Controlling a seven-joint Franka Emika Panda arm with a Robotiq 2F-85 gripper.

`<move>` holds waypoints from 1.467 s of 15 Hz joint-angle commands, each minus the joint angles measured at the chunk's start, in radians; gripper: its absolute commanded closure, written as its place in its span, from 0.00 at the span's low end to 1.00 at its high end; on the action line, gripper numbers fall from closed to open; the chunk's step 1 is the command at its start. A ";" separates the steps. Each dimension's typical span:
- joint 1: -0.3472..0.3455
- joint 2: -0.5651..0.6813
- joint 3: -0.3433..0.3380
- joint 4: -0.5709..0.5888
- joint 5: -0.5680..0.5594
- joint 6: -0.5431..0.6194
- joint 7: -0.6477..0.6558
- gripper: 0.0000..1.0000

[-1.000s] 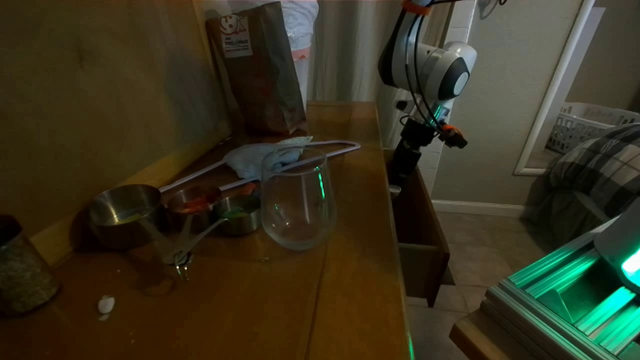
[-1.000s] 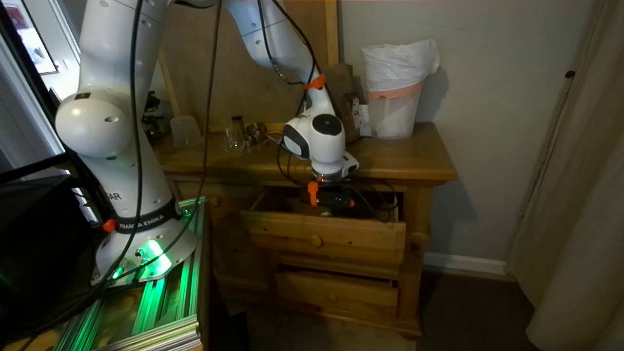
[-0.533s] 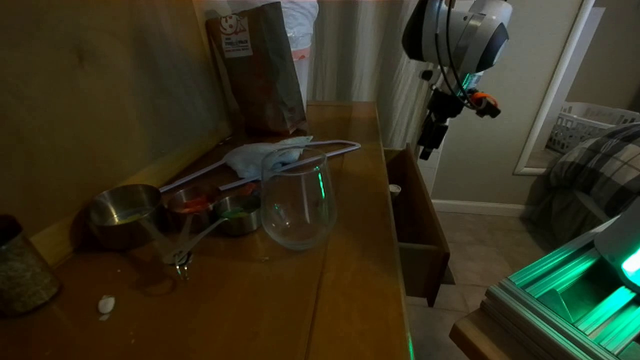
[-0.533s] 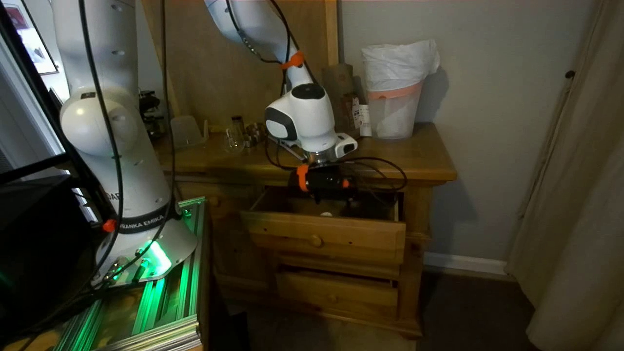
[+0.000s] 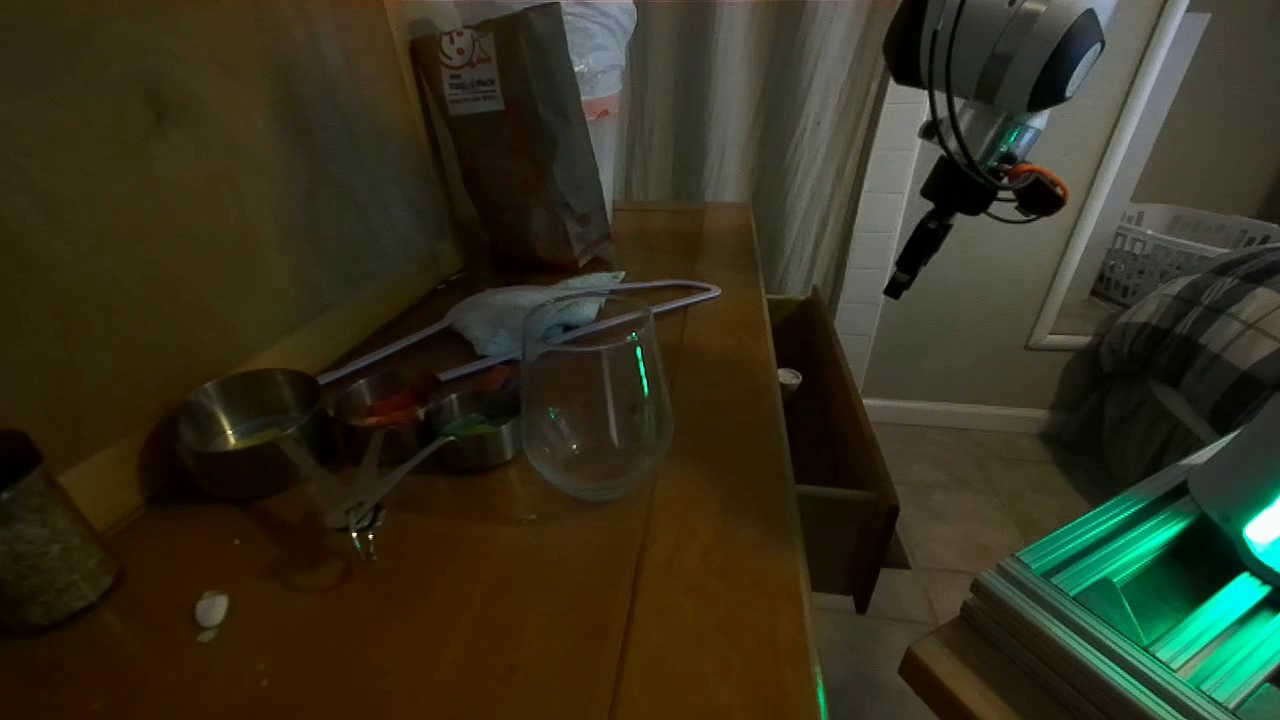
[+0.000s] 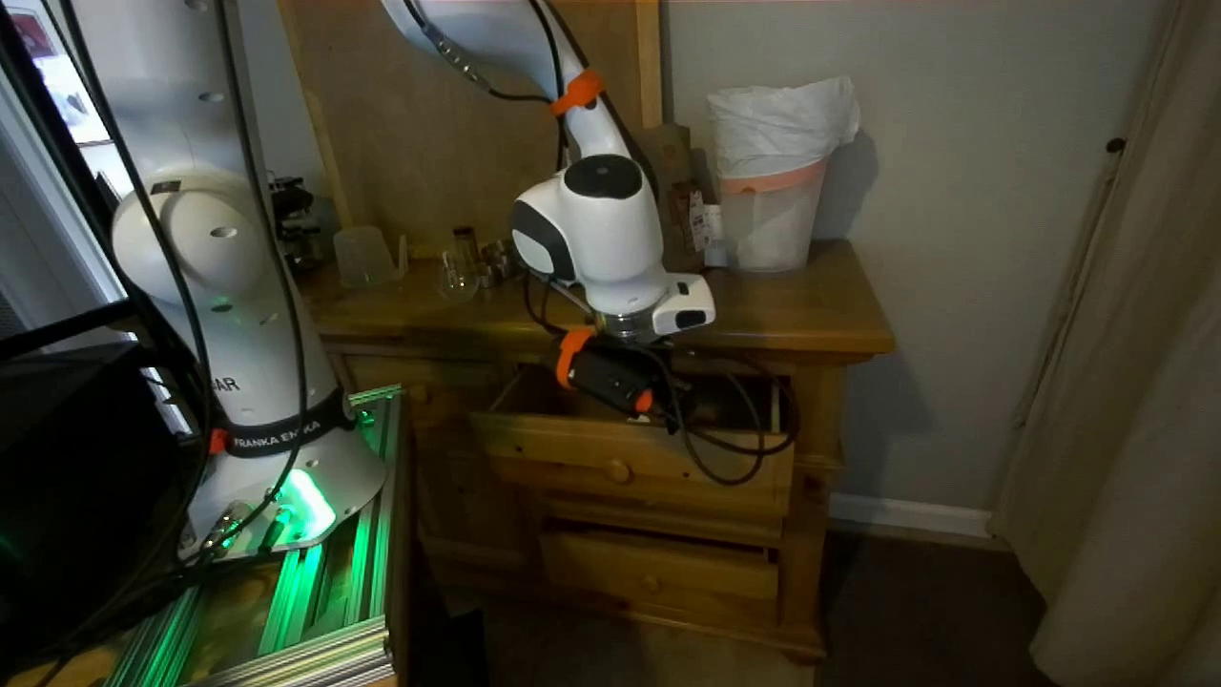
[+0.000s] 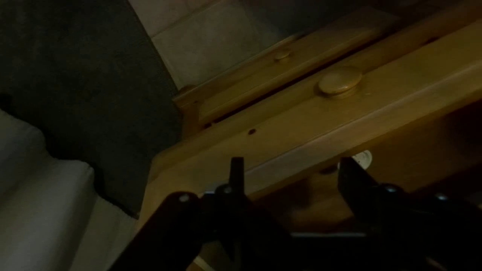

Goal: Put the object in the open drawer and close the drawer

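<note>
The small can (image 5: 790, 381) stands inside the open drawer (image 5: 838, 535), with its pale round top showing in an exterior view. In the wrist view the can's pale top (image 7: 364, 159) is partly hidden behind the right finger. The drawer front with its round knob shows in an exterior view (image 6: 558, 453) and in the wrist view (image 7: 301, 150). My gripper (image 7: 290, 160) is open with nothing between its fingers. It is above and outside the drawer front, apart from it, tilted in an exterior view (image 5: 897, 287). In an exterior view the gripper body (image 6: 606, 372) hides its fingertips.
A lower drawer (image 6: 658, 577) is slightly open. On the dresser top (image 5: 720, 560) are a clear glass (image 5: 597, 420), measuring cups (image 5: 250, 430), a hanger (image 5: 690, 290) with a cloth, a jar (image 5: 50, 540) and a paper bag (image 5: 520, 140). A curtain (image 7: 41, 210) hangs beside the dresser.
My gripper has risen out of the drawer and moved outward past its front, and it has tilted. The can has stayed in the drawer. The drawer has not moved.
</note>
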 commanded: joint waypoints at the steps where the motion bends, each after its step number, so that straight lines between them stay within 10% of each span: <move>1: -0.050 0.004 -0.029 0.035 0.029 -0.161 0.065 0.64; 5: -0.116 0.069 -0.029 0.088 0.160 -0.327 0.060 0.90; 6: -0.239 0.080 0.078 0.099 0.183 -0.343 0.065 0.98; 12: -0.371 0.231 0.170 0.186 0.377 -0.418 0.014 1.00; 22: -0.405 0.445 0.194 0.306 0.507 -0.515 0.031 1.00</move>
